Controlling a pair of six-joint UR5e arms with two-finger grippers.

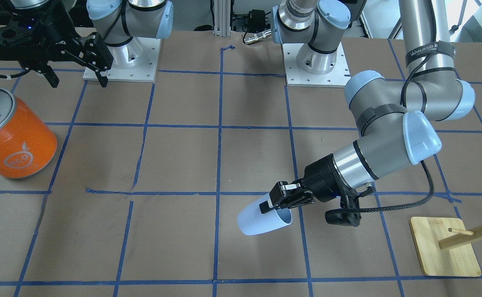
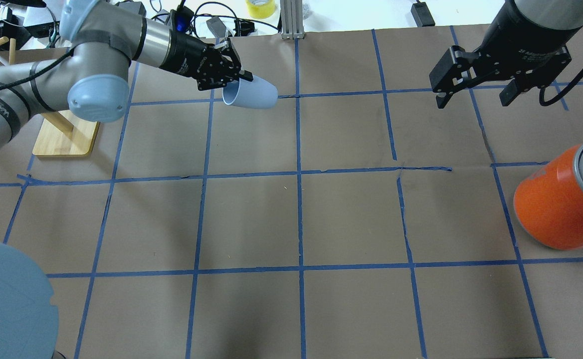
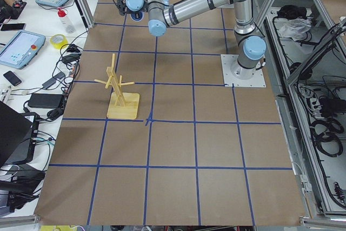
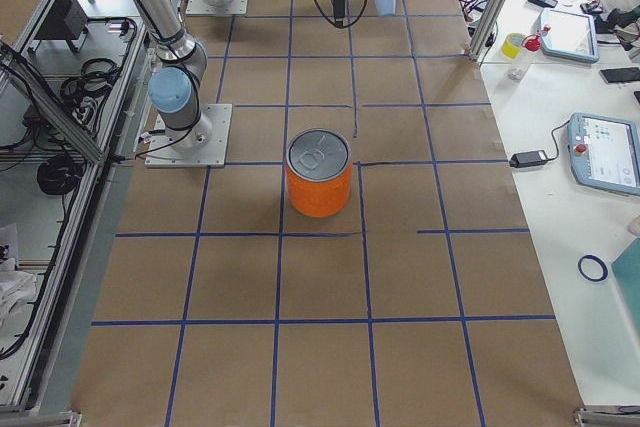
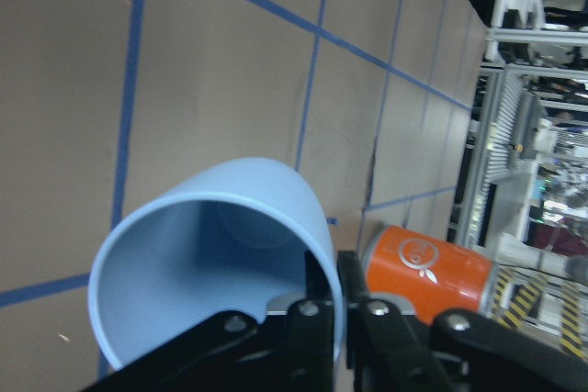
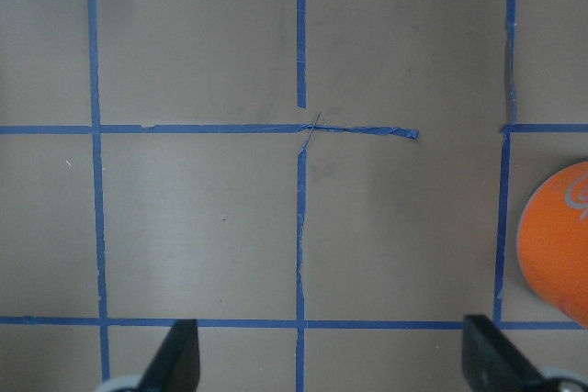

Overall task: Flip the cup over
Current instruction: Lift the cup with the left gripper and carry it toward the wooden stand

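Note:
The cup [image 1: 261,218] is a small pale blue tumbler, held on its side above the table, its mouth toward the arm. My left gripper [image 1: 274,205] is shut on its rim, one finger inside and one outside. The cup also shows in the overhead view [image 2: 250,93], held by my left gripper [image 2: 235,79], and in the left wrist view [image 5: 216,259], where its open mouth faces the camera. My right gripper [image 2: 476,99] hangs open and empty above the far right of the table; it also shows in the front view [image 1: 78,80], and its fingertips [image 6: 176,362] frame the right wrist view.
A big orange can [image 2: 563,197] with a silver top stands at the right in the overhead view, and at the left in the front view [image 1: 12,134]. A wooden peg stand [image 2: 64,137] on a square base sits at the left. Blue tape lines grid the brown table.

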